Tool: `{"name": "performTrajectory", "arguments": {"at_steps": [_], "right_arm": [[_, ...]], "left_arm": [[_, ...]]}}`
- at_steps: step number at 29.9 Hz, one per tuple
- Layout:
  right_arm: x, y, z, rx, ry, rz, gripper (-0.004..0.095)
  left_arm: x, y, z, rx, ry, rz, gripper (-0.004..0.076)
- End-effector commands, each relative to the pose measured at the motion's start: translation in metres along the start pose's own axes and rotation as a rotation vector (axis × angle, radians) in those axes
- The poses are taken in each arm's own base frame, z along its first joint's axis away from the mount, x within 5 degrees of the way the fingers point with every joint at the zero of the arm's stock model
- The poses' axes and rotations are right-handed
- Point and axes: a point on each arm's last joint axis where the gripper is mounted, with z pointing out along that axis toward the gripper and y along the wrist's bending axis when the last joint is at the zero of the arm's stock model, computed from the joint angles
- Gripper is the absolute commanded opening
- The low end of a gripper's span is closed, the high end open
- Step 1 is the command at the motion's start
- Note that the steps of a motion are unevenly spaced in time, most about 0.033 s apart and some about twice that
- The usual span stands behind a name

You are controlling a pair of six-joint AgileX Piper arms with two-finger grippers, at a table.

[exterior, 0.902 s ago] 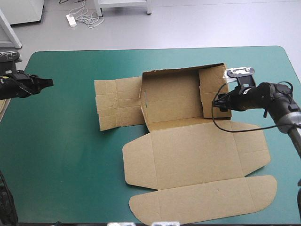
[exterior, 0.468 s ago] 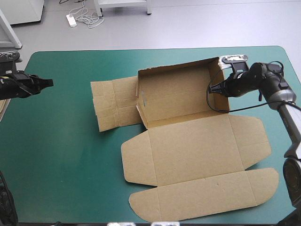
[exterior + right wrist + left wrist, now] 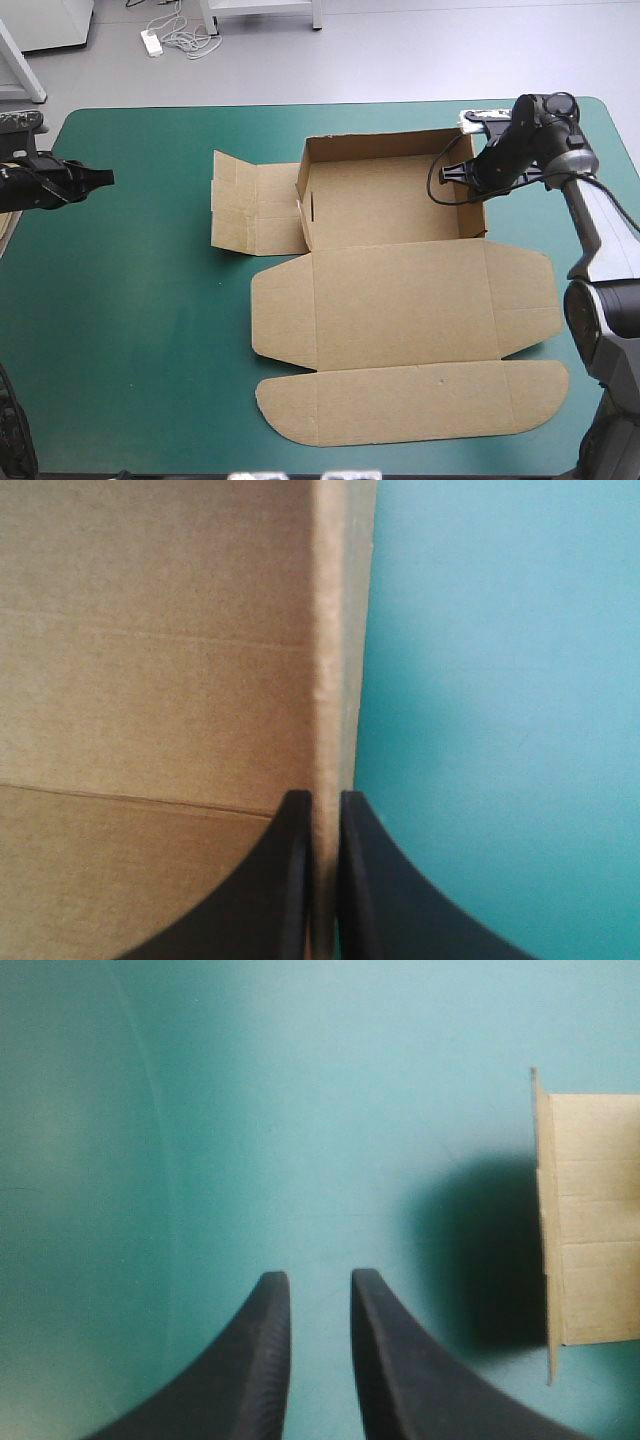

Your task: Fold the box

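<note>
So, the brown box is seen half built on the teal-green tabletop. Its tray has the walls raised, and the lid is laid flat off the tray's near wall, with a long rounded flap on the lid's far side from the tray. The tray's right wall is pinched by the right hand: one black finger is inside the tray, the other outside over the cover. Besides that finger, only the tray's own bare board shows inside. A side panel is spread flat off the tray's left wall, its outer end tipped up a bit. The left hand is found well off to the box's left, well above the tabletop, fingers slightly parted with only cover showing in the gap.
</note>
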Motion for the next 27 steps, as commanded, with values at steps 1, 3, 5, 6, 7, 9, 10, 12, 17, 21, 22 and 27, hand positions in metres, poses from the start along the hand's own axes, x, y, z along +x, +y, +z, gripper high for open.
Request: {"name": "performTrajectory", "arguments": {"at_steps": [1,3,5,6,7,9,10,12,17,21,22,27], "right_arm": [[-0.004,0.006,-0.014,-0.023,-0.033,-0.007,0.0002],[-0.004,0.005,-0.007,-0.021,-0.021,-0.037,0.0016],[-0.005,0.004,-0.005,-0.020,-0.022,-0.053,0.0089],[-0.006,0.004,-0.005,-0.015,-0.034,-0.058,0.0147],[-0.007,0.004,-0.005,-0.010,-0.044,-0.066,0.0206],[-0.010,0.004,-0.007,-0.011,-0.067,-0.071,0.0384],[-0.011,0.004,-0.007,-0.012,-0.076,-0.070,0.0461],[-0.012,0.004,-0.008,-0.012,-0.093,-0.073,0.0628],[-0.017,0.008,-0.036,-0.018,-0.153,-0.060,0.0701],[-0.013,0.014,-0.088,-0.013,-0.282,-0.077,0.0698],[-0.009,0.015,-0.102,-0.009,-0.312,-0.084,0.0695],[0.014,0.021,-0.159,0.000,-0.419,-0.122,0.0646]], "left_arm": [[-0.011,-0.010,-0.018,0.007,-0.093,0.006,0.0160],[-0.011,-0.010,-0.018,0.008,-0.091,0.006,0.0160],[-0.011,-0.010,-0.018,0.010,-0.092,0.005,0.0160],[-0.011,-0.010,-0.018,0.010,-0.092,0.005,0.0160],[-0.011,-0.010,-0.018,0.010,-0.091,0.005,0.0160],[-0.011,-0.010,-0.018,0.011,-0.089,0.005,0.0160],[-0.011,-0.011,-0.018,0.012,-0.087,0.005,0.0160],[-0.010,-0.011,-0.018,0.015,-0.083,0.005,0.0160],[-0.010,-0.011,-0.018,0.015,-0.081,0.005,0.0160],[-0.010,-0.011,-0.019,0.017,-0.084,0.001,0.0160],[-0.010,-0.011,-0.019,0.017,-0.084,0.001,0.0160],[-0.011,-0.010,-0.019,0.006,-0.091,-0.003,0.0160]]}}
